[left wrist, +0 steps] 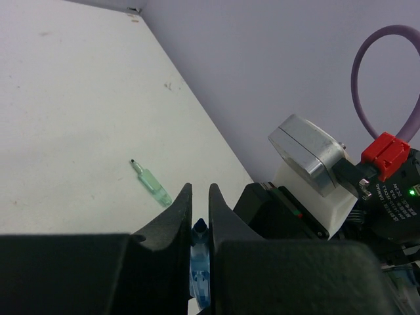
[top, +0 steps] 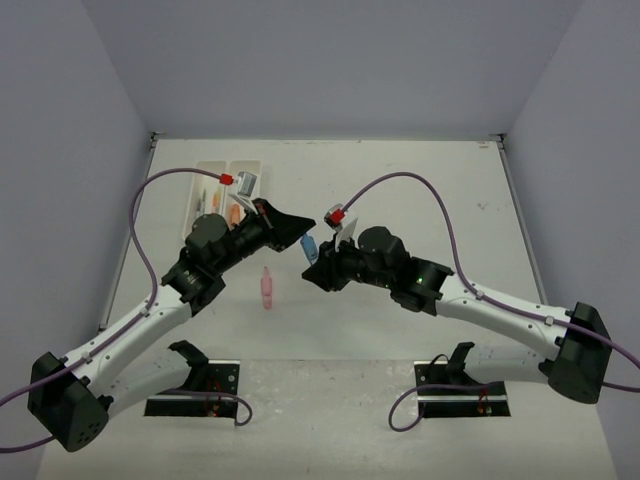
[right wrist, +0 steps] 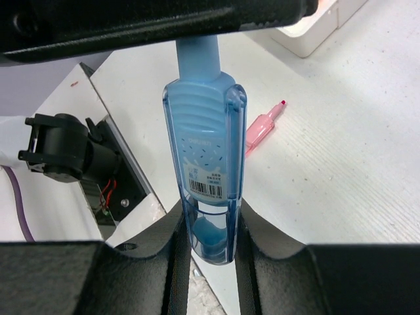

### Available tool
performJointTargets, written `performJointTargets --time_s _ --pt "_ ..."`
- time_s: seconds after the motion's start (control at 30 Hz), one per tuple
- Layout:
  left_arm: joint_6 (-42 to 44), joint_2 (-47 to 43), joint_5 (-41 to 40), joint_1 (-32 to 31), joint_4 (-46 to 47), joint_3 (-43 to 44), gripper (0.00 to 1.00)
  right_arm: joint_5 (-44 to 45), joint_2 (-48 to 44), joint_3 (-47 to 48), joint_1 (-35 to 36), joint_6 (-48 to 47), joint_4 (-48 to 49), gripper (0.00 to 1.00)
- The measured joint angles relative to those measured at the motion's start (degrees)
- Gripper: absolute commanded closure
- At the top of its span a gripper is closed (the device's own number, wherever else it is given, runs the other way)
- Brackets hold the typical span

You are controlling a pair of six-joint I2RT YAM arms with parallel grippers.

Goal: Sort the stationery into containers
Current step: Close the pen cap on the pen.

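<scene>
- The blue piece (right wrist: 203, 151) is up in the air over the middle of the desk (top: 400, 180), caught between both arms at once.
- The right gripper (right wrist: 210, 210) has its jaws pinching the fat, see-through end of it, the end with the barcode label just above the fingers.
- The left gripper (left wrist: 197, 197) comes in from the other side. Its jaws are nearly pressed together, with the narrow end of the blue piece squeezed in the gap.
- From the top view the two grippers meet almost nose to nose, and only a small bit of blue shows between them.
- A pink marker (top: 266, 288) lies flat on the desk, a little toward the near edge and left of the blue piece, touching nothing.
- A green piece (left wrist: 152, 186) shows up in the left wrist view, flat on bare desk on its own.
- The white trays (top: 208, 168) sit side by side near the far left corner. There's something orange inside them, but the left arm covers part of it, so I can't tell exactly what.
</scene>
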Motion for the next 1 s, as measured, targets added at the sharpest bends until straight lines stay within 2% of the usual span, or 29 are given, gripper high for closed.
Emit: performJointTargets --time_s 0.37,0.5,0.53,0.57,0.6,0.63,0.67,0.7,0.77,0.9,1.0 --pt "0.0 -0.1 -0.3 0.0 -0.7 0.0 1.0 0.0 0.0 0.0 0.0 -0.2 -0.5 1.0" --pt "0.2 -0.6 -3.0 0.0 -4.7 1.1 1.0 0.0 1.3 -0.9 0.0 -0.4 1.5 0.98" --pt "0.4 -0.6 -3.8 -0.2 -6.0 1.4 1.0 0.0 1.8 -1.9 0.0 -0.2 3.3 0.9" --pt "0.5 -0.7 -4.5 -0.3 -7.6 1.9 1.0 -0.1 2.2 -3.0 0.0 -0.1 5.3 0.68" --pt "0.6 -0.7 -5.0 -0.4 -9.3 2.3 1.0 -0.2 2.3 -4.0 0.0 0.1 7.1 0.37" --pt "0.6 -0.7 -5.3 -0.5 -10.8 2.6 1.0 -0.3 2.4 -5.0 0.1 0.3 8.6 0.2" --pt "0.6 -0.7 -5.5 -0.5 -11.5 2.9 1.0 -0.3 2.3 -5.6 0.1 0.6 9.0 0.12" --pt "0.5 -0.6 -5.6 -0.5 -11.7 3.2 1.0 -0.2 2.2 -6.1 0.1 0.9 8.8 0.11" --pt "0.5 -0.8 -5.7 -0.3 -10.7 4.3 1.0 0.0 1.4 -6.9 0.2 1.5 6.8 0.16" --pt "0.5 -1.8 -3.7 -0.2 -6.6 4.3 1.0 -0.3 -3.1 -7.0 -0.1 2.2 2.8 0.38" --pt "0.5 -1.8 -1.6 -0.2 -4.0 2.9 1.0 -4.1 -7.8 -6.9 -1.7 4.1 2.5 0.41"
